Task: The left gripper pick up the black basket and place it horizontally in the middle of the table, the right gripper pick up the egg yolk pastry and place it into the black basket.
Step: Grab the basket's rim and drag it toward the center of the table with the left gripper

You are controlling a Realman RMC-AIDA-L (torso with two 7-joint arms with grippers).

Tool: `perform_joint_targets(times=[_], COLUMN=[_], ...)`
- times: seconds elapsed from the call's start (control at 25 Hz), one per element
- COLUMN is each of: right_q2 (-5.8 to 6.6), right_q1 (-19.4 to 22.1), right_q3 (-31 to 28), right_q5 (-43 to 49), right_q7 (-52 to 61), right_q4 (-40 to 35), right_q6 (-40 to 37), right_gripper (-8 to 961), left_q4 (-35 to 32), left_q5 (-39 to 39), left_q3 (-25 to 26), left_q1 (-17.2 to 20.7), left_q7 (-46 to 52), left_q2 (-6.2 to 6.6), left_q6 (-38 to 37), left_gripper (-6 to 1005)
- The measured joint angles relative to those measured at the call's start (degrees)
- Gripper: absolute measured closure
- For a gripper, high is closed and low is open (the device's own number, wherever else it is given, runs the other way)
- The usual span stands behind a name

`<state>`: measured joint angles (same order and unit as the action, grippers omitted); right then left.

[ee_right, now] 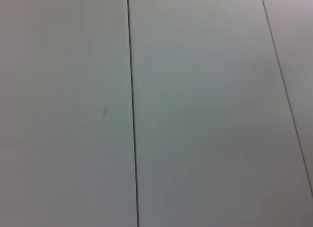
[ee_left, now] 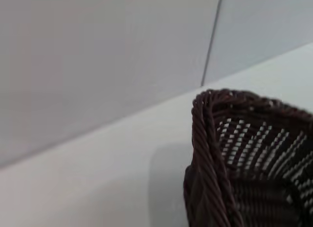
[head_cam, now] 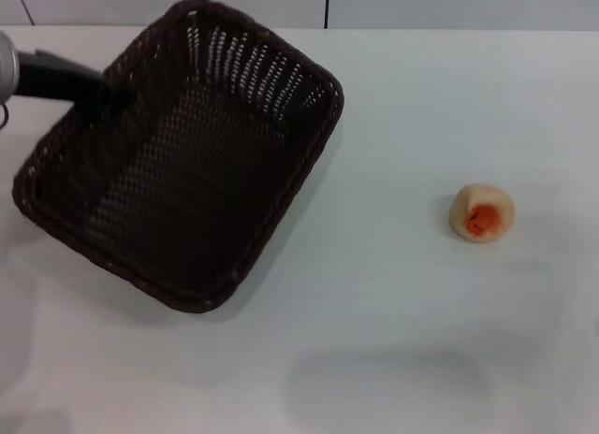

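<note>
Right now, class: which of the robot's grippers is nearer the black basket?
Left. The left gripper is at the black basket rim, on its far-left side. The right gripper is not in view.

A large rectangular black basket (head_cam: 187, 163) of dark woven wicker, with a braided rim and open-weave sloping sides, sits skewed diagonally on the left part of the white table (head_cam: 393, 340). Well apart to its right lies the egg yolk pastry (head_cam: 481, 212), a small pale beige ball with an orange-red patch.
</note>
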<state>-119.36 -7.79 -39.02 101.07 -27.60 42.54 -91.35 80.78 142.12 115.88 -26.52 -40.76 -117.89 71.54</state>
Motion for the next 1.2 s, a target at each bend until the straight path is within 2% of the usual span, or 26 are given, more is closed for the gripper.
perform_joint_targets(times=[0.36, 0.68, 0.92, 1.2], right_q2=[0.00, 0.00, 0.00, 0.00], right_q1=[0.5, 1.0, 1.6, 2.4], right_q3=[0.0, 0.0, 0.3, 0.5], right_q5=[0.0, 0.0, 0.0, 0.0], right_q7=[0.0, 0.0, 0.0, 0.0], right_q4=[0.2, 0.3, 0.4, 0.5], right_q6=[-0.8, -1.6, -2.2, -2.5], right_gripper=[426, 426, 426, 425], left_q4=[5.8, 7.9, 7.0, 5.6], left_q5=[-9.8, -18.9, -22.8, -22.9], left_q3=[4.9, 11.1, 11.1, 10.2], left_q1=[-1.1, -3.7, -5.2, -7.3], left_q7=[-11.0, -20.9, -29.4, -37.5], left_q2=[0.11, 0.70, 1.23, 0.27], left_q6=[5.8, 15.3, 20.6, 25.4], left_gripper=[797, 801, 801, 800])
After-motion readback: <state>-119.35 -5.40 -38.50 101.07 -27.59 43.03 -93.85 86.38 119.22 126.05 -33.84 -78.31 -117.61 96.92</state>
